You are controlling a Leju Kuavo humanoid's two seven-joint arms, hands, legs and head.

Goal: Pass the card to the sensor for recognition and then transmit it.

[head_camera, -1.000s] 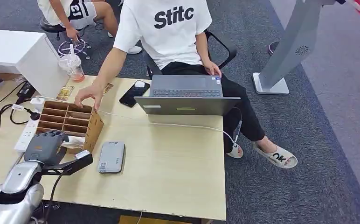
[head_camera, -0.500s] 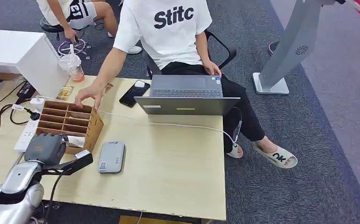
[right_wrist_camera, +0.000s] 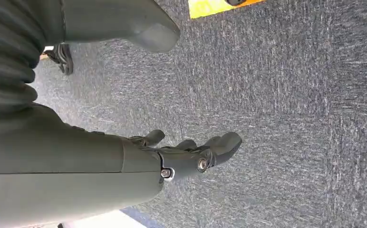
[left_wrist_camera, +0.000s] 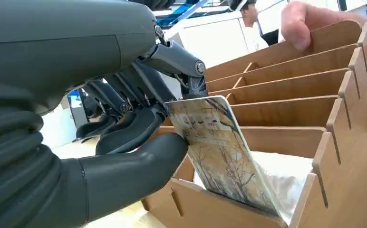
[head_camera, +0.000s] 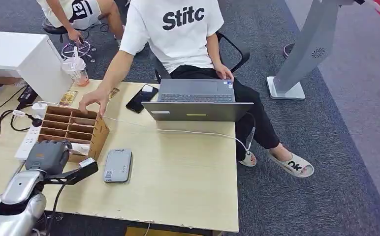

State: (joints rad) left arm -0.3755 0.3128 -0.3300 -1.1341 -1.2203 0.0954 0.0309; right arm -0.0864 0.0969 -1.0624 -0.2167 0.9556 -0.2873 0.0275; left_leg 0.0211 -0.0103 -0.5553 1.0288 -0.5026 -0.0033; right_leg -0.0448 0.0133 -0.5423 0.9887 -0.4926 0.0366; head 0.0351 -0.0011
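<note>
Left hand (left_wrist_camera: 124, 133) has the card (left_wrist_camera: 219, 152) pinched between thumb and fingers, its lower edge in the rack's (head_camera: 75, 125) nearest slot. Looks like the pick-up step; next it needs lifting clear, over to the sensor (head_camera: 117, 166). Card's glossy, tree print. Right hand (right_wrist_camera: 191, 152) hangs empty, fingers loose.

The card (left_wrist_camera: 218, 152) carries a pale print of brown bare branches. My left hand (left_wrist_camera: 124, 118) is dark grey. The slotted box (head_camera: 75, 128) is light brown wood, the bench (head_camera: 178, 172) pale wood grain. The card reader (head_camera: 117, 166) is grey, the laptop (head_camera: 198, 101) dark grey, the carpet (right_wrist_camera: 291, 118) speckled blue-grey.
</note>
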